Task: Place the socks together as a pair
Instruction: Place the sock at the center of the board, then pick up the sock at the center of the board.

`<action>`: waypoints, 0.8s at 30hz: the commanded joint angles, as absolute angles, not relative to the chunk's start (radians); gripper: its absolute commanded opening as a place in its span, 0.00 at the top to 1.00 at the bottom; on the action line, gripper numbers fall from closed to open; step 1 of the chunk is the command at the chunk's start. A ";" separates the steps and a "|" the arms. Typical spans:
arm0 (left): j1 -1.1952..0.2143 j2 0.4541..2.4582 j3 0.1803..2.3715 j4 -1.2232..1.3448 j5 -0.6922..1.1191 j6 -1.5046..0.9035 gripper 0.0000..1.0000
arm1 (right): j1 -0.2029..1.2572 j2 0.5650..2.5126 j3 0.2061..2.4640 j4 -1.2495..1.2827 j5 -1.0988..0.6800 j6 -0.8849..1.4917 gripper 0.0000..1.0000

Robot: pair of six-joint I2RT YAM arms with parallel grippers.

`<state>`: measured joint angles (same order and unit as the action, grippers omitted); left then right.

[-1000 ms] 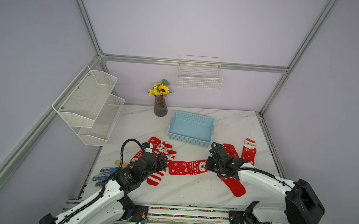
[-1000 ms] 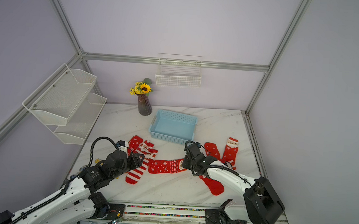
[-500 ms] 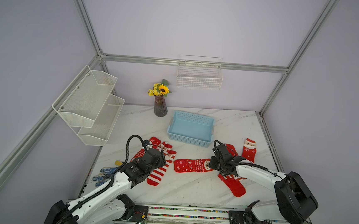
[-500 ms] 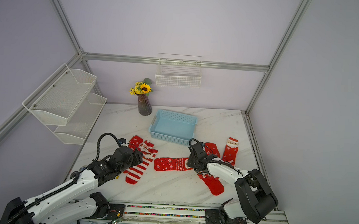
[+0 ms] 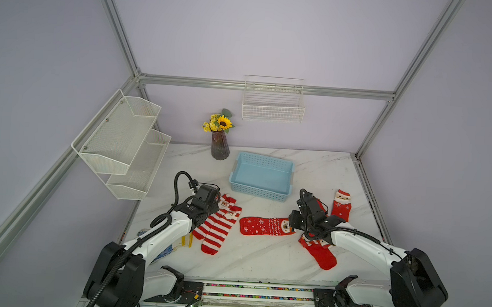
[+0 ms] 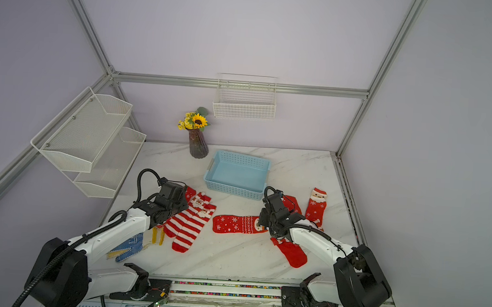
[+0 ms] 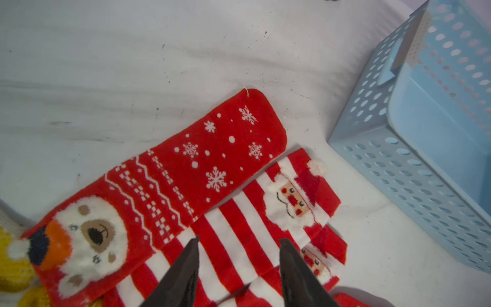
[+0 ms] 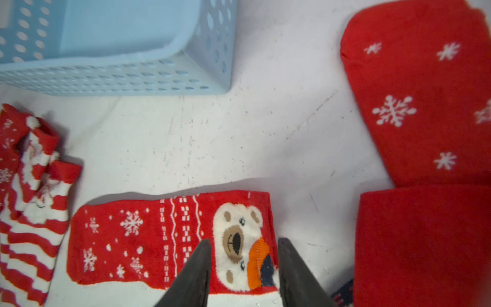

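Note:
Several red Christmas socks lie on the marble table. A bear-cuffed snowflake sock [image 5: 266, 226] [image 8: 159, 239] lies flat in the middle. My right gripper [image 8: 244, 240] [image 5: 294, 224] is open, its jaws standing either side of the bear cuff. Two red-and-white striped Santa socks [image 5: 219, 226] [image 7: 239, 226] lie side by side at the left. My left gripper [image 7: 239, 239] [image 5: 213, 203] hangs open just over them. A second bear sock [image 7: 186, 172] lies beside the striped ones, partly under them. At the right are a Santa sock [image 5: 342, 205], a snowflake sock [image 8: 411, 106] and a plain red sock [image 5: 320, 254].
A light-blue perforated basket [image 5: 258, 193] [image 8: 106, 74] stands just behind both grippers. A vase of sunflowers [image 5: 220, 146] stands at the back. A blue-dotted glove with yellow cuff [image 6: 131, 244] lies under my left arm. White wire shelves hang on the left and back walls.
My right gripper pulled the middle bear sock a little to the right, then opened and let it go. My left gripper moved away from the front edge, over the striped socks.

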<state>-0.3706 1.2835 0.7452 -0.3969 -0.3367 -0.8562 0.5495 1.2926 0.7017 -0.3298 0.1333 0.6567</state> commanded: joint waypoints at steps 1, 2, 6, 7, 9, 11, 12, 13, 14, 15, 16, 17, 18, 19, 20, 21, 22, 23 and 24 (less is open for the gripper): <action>-0.346 1.358 0.850 -0.374 -0.382 -0.859 0.52 | 0.543 1.262 0.726 -0.337 0.158 0.625 0.56; -0.342 1.389 0.873 -0.374 -0.384 -0.857 0.52 | 0.543 1.259 0.727 -0.335 0.158 0.619 0.56; -0.323 1.517 0.953 -0.379 -0.402 -0.854 0.53 | 0.543 1.256 0.747 -0.340 0.158 0.599 0.56; -0.317 1.537 0.970 -0.379 -0.406 -0.854 0.53 | 0.543 1.256 0.753 -0.343 0.160 0.594 0.56; -0.306 1.586 1.008 -0.379 -0.408 -0.848 0.52 | 0.543 1.244 0.759 -0.344 0.164 0.583 0.57; -0.299 1.628 1.042 -0.379 -0.406 -0.845 0.52 | 0.543 1.231 0.761 -0.343 0.165 0.582 0.56; -0.295 1.649 1.059 -0.380 -0.403 -0.842 0.51 | 0.543 1.225 0.762 -0.348 0.167 0.580 0.56; -0.293 1.668 1.075 -0.385 -0.405 -0.844 0.50 | 0.543 1.221 0.765 -0.351 0.168 0.580 0.57; -0.289 1.686 1.091 -0.385 -0.412 -0.847 0.50 | 0.543 1.216 0.769 -0.357 0.171 0.579 0.56; -0.285 1.705 1.107 -0.385 -0.416 -0.851 0.50 | 0.543 1.211 0.771 -0.362 0.173 0.578 0.56; -0.282 1.722 1.122 -0.386 -0.417 -0.851 0.50 | 0.543 1.207 0.773 -0.365 0.174 0.577 0.56; -0.278 1.740 1.142 -0.391 -0.419 -0.850 0.50 | 0.543 1.204 0.774 -0.367 0.173 0.575 0.56; -0.276 1.758 1.161 -0.395 -0.418 -0.851 0.50 | 0.543 1.201 0.776 -0.368 0.173 0.575 0.57; -0.273 1.775 1.177 -0.398 -0.414 -0.850 0.50 | 0.543 1.199 0.778 -0.370 0.171 0.575 0.57; -0.270 1.790 1.196 -0.410 -0.415 -0.851 0.50 | 0.543 1.197 0.780 -0.373 0.171 0.573 0.57; -0.270 1.804 1.213 -0.420 -0.416 -0.852 0.50 | 0.543 1.194 0.779 -0.373 0.167 0.573 0.56; -0.268 1.816 1.222 -0.425 -0.420 -0.854 0.50 | 0.543 1.191 0.778 -0.371 0.165 0.575 0.57; -0.267 1.827 1.227 -0.425 -0.420 -0.859 0.49 | 0.543 1.189 0.775 -0.366 0.160 0.575 0.56; -0.265 1.836 1.233 -0.426 -0.417 -0.862 0.49 | 0.543 1.188 0.772 -0.361 0.157 0.575 0.56</action>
